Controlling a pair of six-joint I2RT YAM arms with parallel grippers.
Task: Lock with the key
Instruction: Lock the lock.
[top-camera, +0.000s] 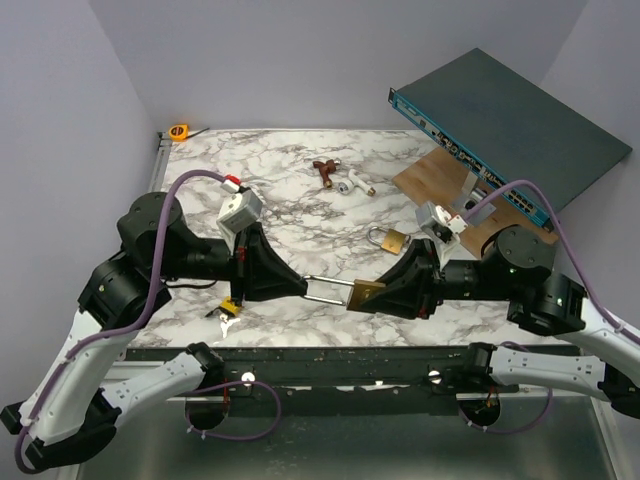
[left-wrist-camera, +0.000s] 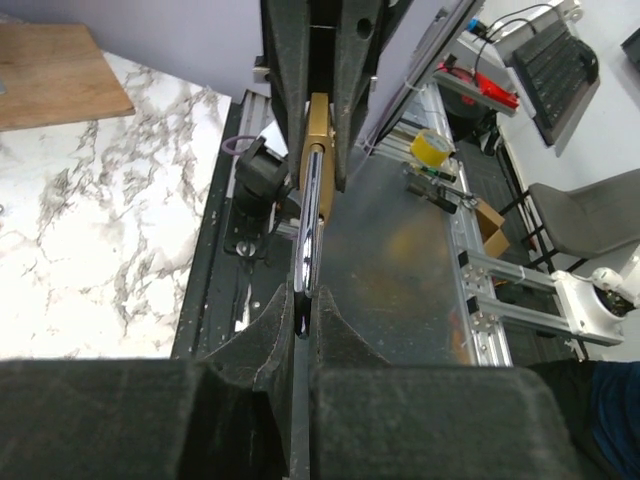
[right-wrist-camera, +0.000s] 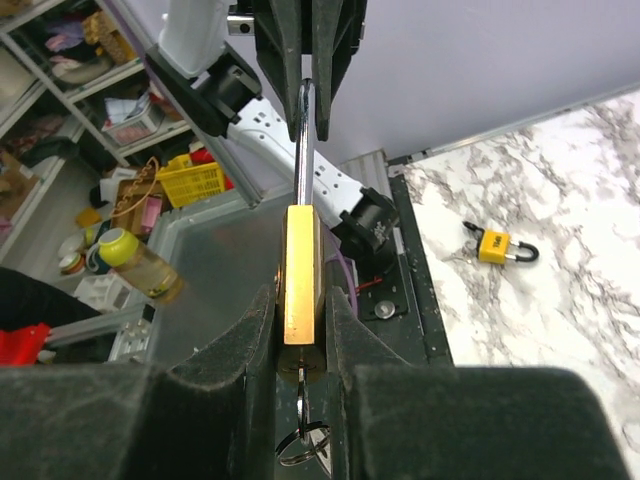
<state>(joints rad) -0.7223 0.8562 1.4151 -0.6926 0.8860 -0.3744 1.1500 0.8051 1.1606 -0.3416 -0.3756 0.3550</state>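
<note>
on the marbled table (top-camera: 300, 215), with a network switch (top-camera: 520, 125) and a wooden board (top-camera: 435, 178) at its far right, you're holding one big brass padlock (right-wrist-camera: 300, 280) between both arms above the near edge. your right gripper (right-wrist-camera: 302, 335) is pinching its body and your left gripper (left-wrist-camera: 303, 315) is pinching the chrome shackle (left-wrist-camera: 311, 215). a second brass padlock (top-camera: 392, 241) is lying near the right wrist. the small yellow padlock (right-wrist-camera: 494, 246) is sitting by the left arm. the key (right-wrist-camera: 302, 400) on its ring is poking out of the held padlock's base, between the right fingers. tiny silvery keys (top-camera: 227, 321) are lying just beside the yellow one.
</note>
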